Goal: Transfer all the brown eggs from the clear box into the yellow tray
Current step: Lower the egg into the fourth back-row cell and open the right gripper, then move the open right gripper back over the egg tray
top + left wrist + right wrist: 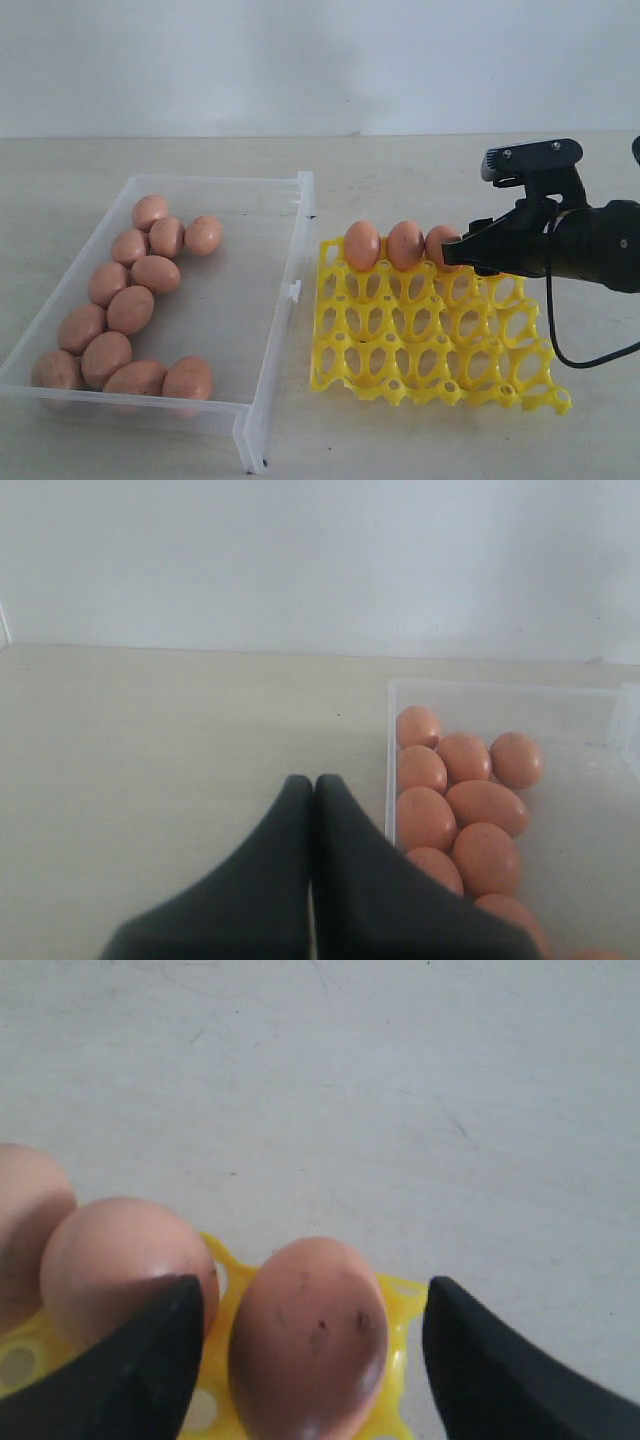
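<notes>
three eggs [405,245] line yellow tray's [420,385] edge

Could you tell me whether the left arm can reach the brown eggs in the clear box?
Probably yes: the left gripper hangs beside the open-topped clear box, brown eggs near; its shut jaws must open first.

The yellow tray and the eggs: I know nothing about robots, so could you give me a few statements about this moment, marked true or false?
1. Three brown eggs stand in the yellow tray, in the row farthest from the exterior camera. True.
2. The clear box holds no eggs. False: most of the eggs lie in it, clustered along one side.
3. The left gripper is wide open. False: its two fingers are pressed together.
4. The right gripper has its jaws apart on either side of a speckled egg that sits in the tray. True.
</notes>
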`<state>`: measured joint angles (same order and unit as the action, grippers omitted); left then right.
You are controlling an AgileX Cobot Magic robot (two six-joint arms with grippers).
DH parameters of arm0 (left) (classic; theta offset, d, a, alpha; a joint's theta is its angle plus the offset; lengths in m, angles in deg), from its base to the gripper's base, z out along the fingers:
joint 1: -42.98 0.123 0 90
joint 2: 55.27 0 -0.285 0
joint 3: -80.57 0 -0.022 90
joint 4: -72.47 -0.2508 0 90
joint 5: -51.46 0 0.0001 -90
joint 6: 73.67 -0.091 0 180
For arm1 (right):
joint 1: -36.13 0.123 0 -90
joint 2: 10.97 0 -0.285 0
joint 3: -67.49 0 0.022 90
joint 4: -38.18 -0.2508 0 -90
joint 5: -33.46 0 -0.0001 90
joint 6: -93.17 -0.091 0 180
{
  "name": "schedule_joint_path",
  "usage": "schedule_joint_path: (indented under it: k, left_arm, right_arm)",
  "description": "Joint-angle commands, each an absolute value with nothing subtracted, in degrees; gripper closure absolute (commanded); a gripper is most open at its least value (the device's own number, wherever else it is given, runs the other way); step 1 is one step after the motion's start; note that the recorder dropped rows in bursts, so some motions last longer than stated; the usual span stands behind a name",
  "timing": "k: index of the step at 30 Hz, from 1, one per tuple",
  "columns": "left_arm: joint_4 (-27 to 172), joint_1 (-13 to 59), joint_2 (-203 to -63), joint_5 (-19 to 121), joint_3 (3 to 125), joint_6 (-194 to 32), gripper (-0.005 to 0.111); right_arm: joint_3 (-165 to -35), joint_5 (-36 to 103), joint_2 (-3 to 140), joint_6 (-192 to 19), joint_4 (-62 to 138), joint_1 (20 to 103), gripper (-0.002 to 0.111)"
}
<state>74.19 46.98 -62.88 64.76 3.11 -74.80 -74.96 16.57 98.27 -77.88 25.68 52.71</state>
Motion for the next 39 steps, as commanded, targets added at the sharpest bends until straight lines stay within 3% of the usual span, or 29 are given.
schedule_joint_path:
  k: [1, 12, 26, 31, 39]
  left_arm:
    - [74.5, 47.02, -63.05, 64.75, 3.35, -74.83, 0.111]
    - [74.5, 47.02, -63.05, 64.75, 3.35, -74.83, 0.111]
    - [74.5, 47.02, -63.05, 64.75, 3.35, -74.83, 0.111]
    - [74.5, 47.02, -63.05, 64.75, 3.35, -74.83, 0.111]
    - [74.5, 47.02, -63.05, 64.75, 3.35, -74.83, 0.111]
  right_arm:
    - [-74.92, 17.14, 97.53, -77.95, 25.96, 52.81, 0.043]
    - [-74.92, 17.19, 96.28, -77.95, 25.96, 52.81, 0.047]
    - [-74.92, 22.01, 83.15, -79.16, 25.96, 53.54, 0.047]
    - [-77.93, 28.21, 80.11, -77.82, 24.9, 60.46, 0.047]
    - [-96.08, 47.02, 85.74, -73.51, 24.44, 79.02, 0.047]
